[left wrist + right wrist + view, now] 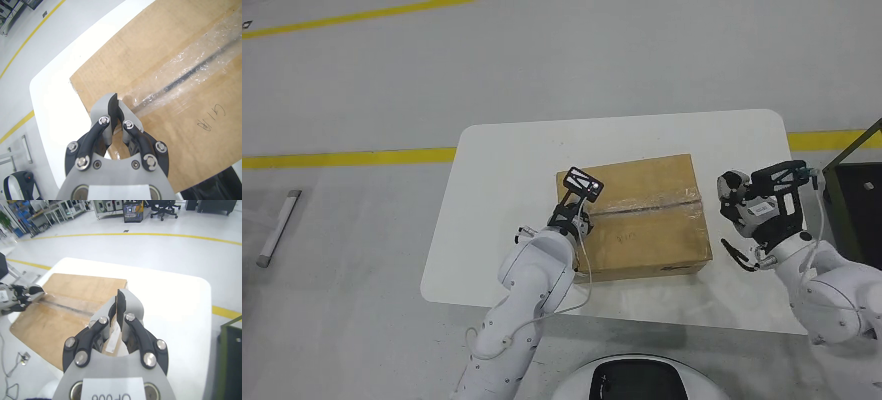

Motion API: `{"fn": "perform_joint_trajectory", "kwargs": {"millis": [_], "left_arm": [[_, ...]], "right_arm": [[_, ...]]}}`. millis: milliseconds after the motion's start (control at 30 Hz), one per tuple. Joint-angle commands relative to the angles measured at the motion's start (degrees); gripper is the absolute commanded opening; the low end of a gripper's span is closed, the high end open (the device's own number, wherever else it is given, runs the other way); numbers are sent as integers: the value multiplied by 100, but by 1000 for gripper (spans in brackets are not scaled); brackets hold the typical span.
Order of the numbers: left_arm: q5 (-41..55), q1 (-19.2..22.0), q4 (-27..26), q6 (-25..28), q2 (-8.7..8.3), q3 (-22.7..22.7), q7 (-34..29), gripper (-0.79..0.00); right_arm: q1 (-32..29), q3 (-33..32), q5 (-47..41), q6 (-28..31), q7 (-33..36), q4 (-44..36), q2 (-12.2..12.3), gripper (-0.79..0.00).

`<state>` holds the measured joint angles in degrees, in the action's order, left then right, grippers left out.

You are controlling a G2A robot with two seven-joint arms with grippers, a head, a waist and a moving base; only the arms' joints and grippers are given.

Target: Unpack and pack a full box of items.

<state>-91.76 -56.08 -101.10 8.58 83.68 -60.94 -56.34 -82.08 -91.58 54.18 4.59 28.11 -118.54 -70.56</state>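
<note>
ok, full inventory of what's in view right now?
cardboard box: one, brown, flaps closed, on the table.
clear tape: one strip, transparent, along the box's top seam.
table: one, white, rounded corners, under the box.
floor lines: yellow, on the grey floor around the table.
container: one, dark green, beside the table on the right arm's side.
bar: one, grey, on the floor on the left arm's side, apart from the table.
left gripper: one, grey and black, fingers shut, at one end of the taped seam.
right gripper: one, grey and black, fingers nearly shut, by the box's opposite end.
</note>
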Motion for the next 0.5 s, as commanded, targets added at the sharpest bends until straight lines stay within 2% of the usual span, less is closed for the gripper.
{"fn": "perform_joint_trajectory", "kwargs": {"millis": [0, 100, 200, 467], "left_arm": [[1, -3, -4, -2, 2, -4, -3, -717], [-3, -17, -17, 8, 3, -19, -3, -723], [-15, -42, -28, 18, 2, -41, -10, -751], [-28, -61, -41, 39, 5, -75, -11, -742]], "right_arm": [[49, 99, -388, -178, -104, 105, -26, -785], [217, 337, -691, -370, -243, 316, -65, -785], [393, 712, -389, -388, -323, 394, -84, -785], [797, 1469, 183, -558, -471, 612, -148, -785]]}}
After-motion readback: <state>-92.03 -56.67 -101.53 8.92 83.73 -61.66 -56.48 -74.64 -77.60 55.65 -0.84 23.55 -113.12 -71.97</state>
